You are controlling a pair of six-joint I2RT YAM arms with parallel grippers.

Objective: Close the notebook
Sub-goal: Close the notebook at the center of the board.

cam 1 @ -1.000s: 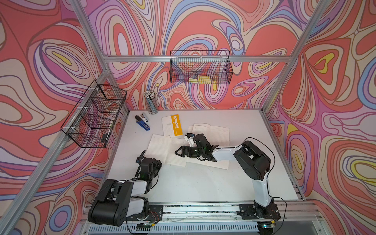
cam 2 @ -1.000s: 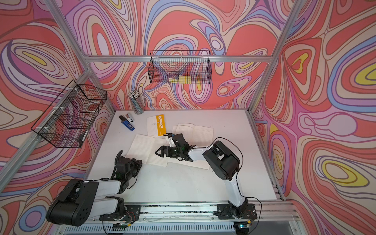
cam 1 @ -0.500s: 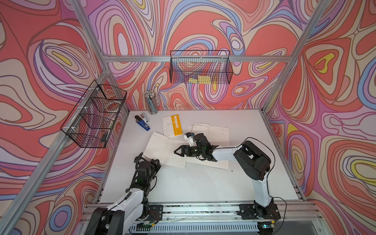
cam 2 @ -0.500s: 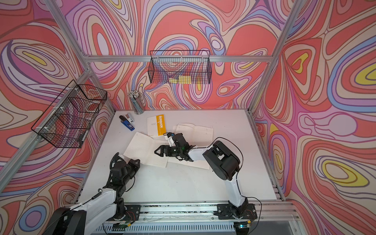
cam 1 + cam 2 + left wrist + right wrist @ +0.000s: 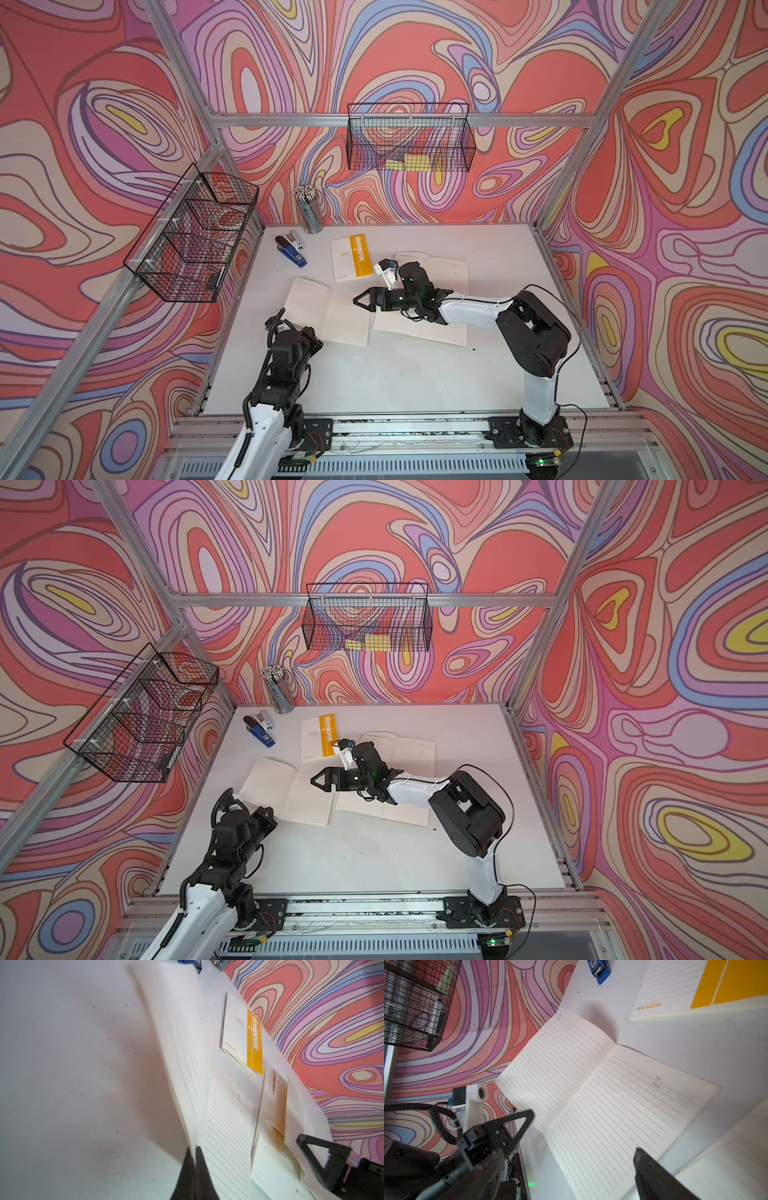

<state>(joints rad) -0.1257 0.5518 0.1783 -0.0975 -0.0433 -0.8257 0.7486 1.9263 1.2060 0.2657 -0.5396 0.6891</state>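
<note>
The notebook [image 5: 332, 316] lies open on the white table [image 5: 415, 374], lined pages up, in both top views [image 5: 295, 796]. My left gripper [image 5: 195, 1150] is shut on the near edge of its left half, which stands lifted off the table [image 5: 182, 1047]. In the right wrist view that left gripper [image 5: 527, 1113] pinches the near edge of the raised page [image 5: 556, 1057]. My right gripper [image 5: 360, 300] hovers open just above the notebook's right page [image 5: 623, 1109], with nothing between its fingers [image 5: 650, 1167].
A closed notebook with an orange band [image 5: 352, 257] lies behind. Another open notebook [image 5: 440, 270] lies under my right arm. A blue stapler [image 5: 292, 251] and a pencil cup [image 5: 309, 210] stand at the back left. Wire baskets [image 5: 409, 139] [image 5: 195, 237] hang on the walls.
My left arm has lifted while its gripper stayed on the near edge of the notebook's left half. That left half has risen off the table. The right gripper moved up.
</note>
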